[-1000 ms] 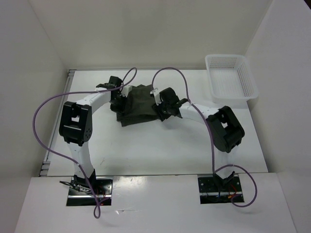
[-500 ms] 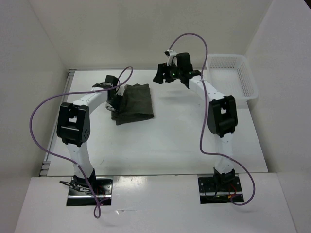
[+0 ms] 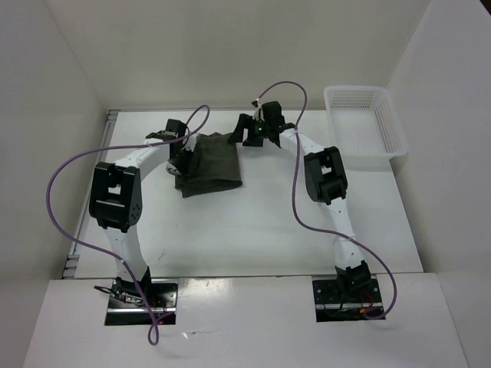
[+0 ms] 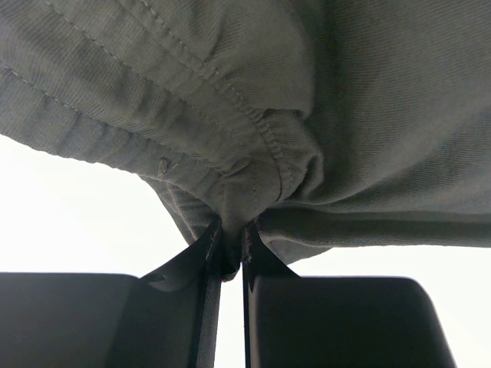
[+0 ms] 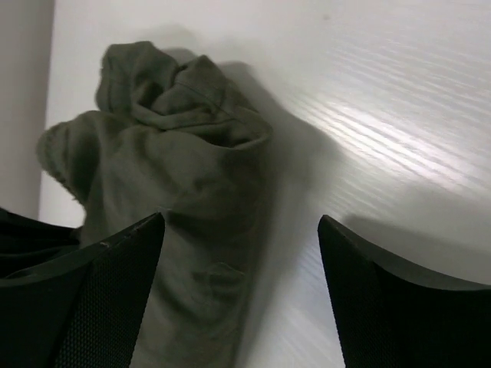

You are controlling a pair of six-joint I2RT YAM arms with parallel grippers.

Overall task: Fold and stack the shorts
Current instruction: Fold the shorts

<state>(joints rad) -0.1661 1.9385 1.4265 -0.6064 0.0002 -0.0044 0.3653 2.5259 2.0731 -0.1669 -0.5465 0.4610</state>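
The dark olive shorts [image 3: 215,162] lie folded into a roughly square shape at the back middle of the table. My left gripper [image 3: 182,156] sits at their left edge and is shut on a bunched seam of the cloth [image 4: 253,176]; the left wrist view shows the two fingers [image 4: 205,261] pinching it. My right gripper [image 3: 240,133] hovers open at the far right corner of the shorts. In the right wrist view, the shorts [image 5: 173,192] lie below and ahead, between the spread fingers [image 5: 115,264], which hold nothing.
A white mesh basket [image 3: 338,129] stands at the back right, against the right wall. White walls enclose the table on the left, back and right. Purple cables loop above both arms.
My right gripper let go of the shorts and opened, swung up toward the back, then came down left to their far right corner. The shorts now lie slightly further left. The left gripper kept its grip.
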